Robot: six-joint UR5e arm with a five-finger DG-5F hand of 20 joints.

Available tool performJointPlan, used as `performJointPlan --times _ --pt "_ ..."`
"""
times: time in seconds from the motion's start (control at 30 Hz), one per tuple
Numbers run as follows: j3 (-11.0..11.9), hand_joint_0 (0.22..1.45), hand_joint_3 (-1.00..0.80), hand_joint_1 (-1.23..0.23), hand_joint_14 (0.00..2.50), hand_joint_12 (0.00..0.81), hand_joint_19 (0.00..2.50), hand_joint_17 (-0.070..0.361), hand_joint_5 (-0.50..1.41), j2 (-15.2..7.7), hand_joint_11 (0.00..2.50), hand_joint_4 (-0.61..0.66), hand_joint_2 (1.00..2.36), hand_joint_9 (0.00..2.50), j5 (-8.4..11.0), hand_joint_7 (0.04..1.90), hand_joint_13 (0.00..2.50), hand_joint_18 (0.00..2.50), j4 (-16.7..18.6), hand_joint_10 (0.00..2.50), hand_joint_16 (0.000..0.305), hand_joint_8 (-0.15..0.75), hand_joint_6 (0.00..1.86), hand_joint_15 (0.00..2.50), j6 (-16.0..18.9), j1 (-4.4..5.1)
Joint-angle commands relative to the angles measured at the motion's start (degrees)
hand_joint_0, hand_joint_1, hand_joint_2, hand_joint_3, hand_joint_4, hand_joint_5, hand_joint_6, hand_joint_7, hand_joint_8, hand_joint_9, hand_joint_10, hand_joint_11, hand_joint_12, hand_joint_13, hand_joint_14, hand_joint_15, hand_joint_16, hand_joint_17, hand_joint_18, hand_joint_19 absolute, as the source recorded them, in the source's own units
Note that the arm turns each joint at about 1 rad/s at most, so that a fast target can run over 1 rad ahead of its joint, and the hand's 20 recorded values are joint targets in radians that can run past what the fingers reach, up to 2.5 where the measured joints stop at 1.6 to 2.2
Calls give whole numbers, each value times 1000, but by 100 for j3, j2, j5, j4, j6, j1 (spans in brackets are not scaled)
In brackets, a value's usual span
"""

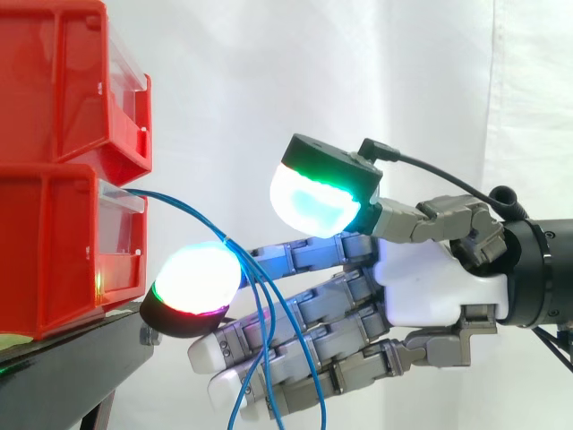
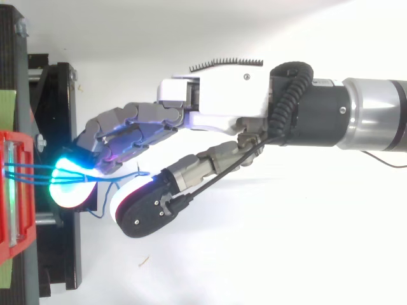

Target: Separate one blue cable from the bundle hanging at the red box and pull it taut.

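- The blue cables are seen leaving the front of the lower red bin; they are draped over one outstretched finger just behind its glowing pad and hung down across the other fingers
- The hand is held released: fingers nearly straight, the thumb raised apart above the cables, nothing pinched
- An upper red bin is stacked on the lower; both are carried on the black stand, close by the glowing pad
- A white curtain is hung behind

Red bins and black stand block the left.
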Motion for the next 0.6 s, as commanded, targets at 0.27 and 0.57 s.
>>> performJointPlan --times 0.27,0.57 --pt "0 583 -500 -527 6 315 123 98 -151 72 115 263 1000 612 21 845 548 455 -26 3 44 259 503 176 -13 -31" --pt "0 598 -498 -458 6 316 130 98 -141 72 118 264 1000 630 21 866 548 443 -26 2 44 265 503 181 4 -14"
